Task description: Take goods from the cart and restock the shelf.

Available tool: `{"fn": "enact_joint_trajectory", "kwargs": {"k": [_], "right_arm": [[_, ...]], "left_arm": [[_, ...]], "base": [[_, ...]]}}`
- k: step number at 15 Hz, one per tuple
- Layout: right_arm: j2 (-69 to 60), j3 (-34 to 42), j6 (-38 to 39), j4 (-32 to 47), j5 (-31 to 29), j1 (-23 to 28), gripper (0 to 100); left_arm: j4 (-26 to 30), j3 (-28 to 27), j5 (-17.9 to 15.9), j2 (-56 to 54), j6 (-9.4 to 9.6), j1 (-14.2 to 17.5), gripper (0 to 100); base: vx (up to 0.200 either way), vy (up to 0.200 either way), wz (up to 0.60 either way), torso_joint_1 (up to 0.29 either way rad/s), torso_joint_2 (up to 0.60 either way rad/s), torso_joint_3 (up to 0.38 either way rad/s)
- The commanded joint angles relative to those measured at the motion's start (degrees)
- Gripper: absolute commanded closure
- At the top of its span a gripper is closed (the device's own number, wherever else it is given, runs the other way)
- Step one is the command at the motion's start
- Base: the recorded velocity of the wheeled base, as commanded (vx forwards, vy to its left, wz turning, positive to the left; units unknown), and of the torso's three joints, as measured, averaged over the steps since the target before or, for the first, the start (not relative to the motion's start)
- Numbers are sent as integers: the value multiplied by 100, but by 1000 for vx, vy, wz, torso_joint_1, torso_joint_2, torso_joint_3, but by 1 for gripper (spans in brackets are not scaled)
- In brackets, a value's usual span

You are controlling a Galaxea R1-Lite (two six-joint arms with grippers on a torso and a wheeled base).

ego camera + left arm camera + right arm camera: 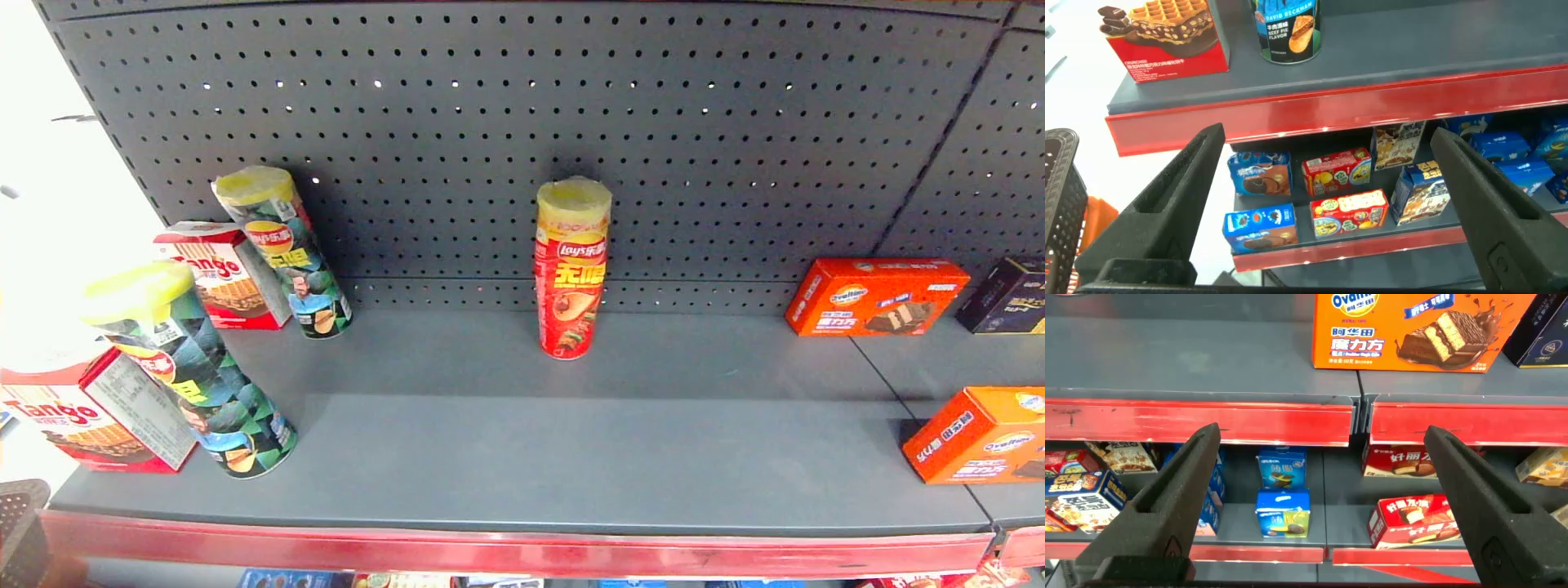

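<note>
Head view: red chip can upright at middle of shelf, close to pegboard; front wafer box and front orange box cut by frame edges. Left wrist view: left jaws spread wide, empty, short of shelf; green can on shelf beyond them, top cut off. Right wrist view: right jaws likewise wide apart (nothing held), front orange box on shelf beyond.

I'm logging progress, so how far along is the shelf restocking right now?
Possibly done: a red can stands mid-shelf, with a green can and a wafer box at the left rear. In hand: nothing; the left gripper and right gripper are open, empty. Left: the shelf has wide bare space.
</note>
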State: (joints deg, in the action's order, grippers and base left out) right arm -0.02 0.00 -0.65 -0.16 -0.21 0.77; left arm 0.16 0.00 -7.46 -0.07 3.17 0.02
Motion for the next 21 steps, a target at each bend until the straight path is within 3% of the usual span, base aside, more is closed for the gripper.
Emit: {"fn": "enact_joint_trajectory", "kwargs": {"k": [1,7,18,21], "right_arm": [[2,0,-6,-2,-6,2,0],[2,0,3,-2,3,2,0],[2,0,12,-2,-6,2,0],[2,0,12,-2,-6,2,0]], "left_arm": [[2,0,-1,7,-1,6,0],[2,0,-1,7,-1,6,0],[2,0,-1,7,-1,6,0],[2,0,-10,7,8,6,0]], "base": [[0,0,0,0,0,0],[0,0,0,0,0,0],[0,0,600,4,2,0],[0,0,0,0,0,0]]}}
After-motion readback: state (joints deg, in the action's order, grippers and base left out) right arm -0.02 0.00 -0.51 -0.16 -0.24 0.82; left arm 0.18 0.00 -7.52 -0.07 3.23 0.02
